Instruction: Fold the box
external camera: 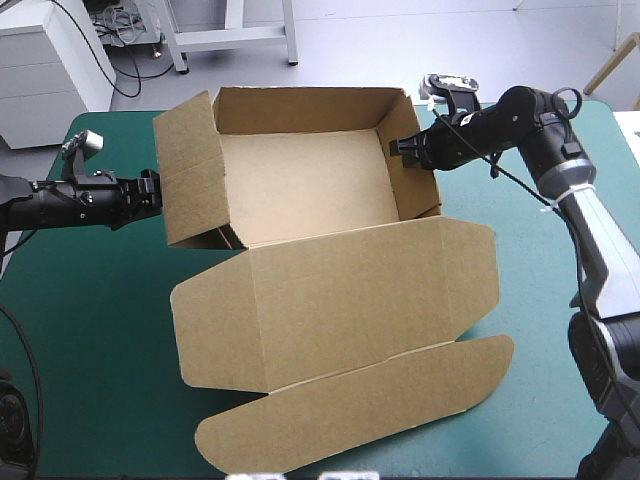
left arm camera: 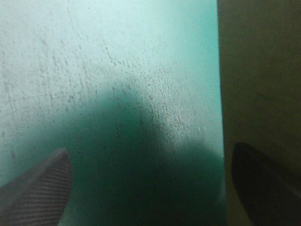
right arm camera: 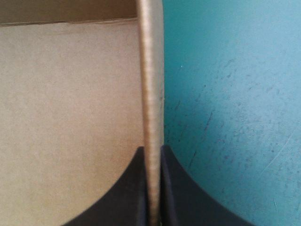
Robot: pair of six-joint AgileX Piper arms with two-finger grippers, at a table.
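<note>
The brown box [external camera: 320, 180] stands as an open tray in the far half of the table, walls raised, with its lid [external camera: 350, 300] lying flat toward the near edge. My right gripper [external camera: 400, 147] is shut on the top edge of the right wall [right arm camera: 151, 70]; its black fingers [right arm camera: 153, 157] pinch the board, tray floor on one side and cover on the other. My left gripper [external camera: 152, 190] sits at the outer face of the left wall, which leans outward. Its fingers [left arm camera: 150, 188] stand apart over the cover, one of them against the brown wall [left arm camera: 258, 70].
The lid's rounded front flap [external camera: 380, 405] reaches close to the table's near edge. Bare teal-green cover [external camera: 90, 330] lies left of the lid and also to its right [external camera: 540, 300].
</note>
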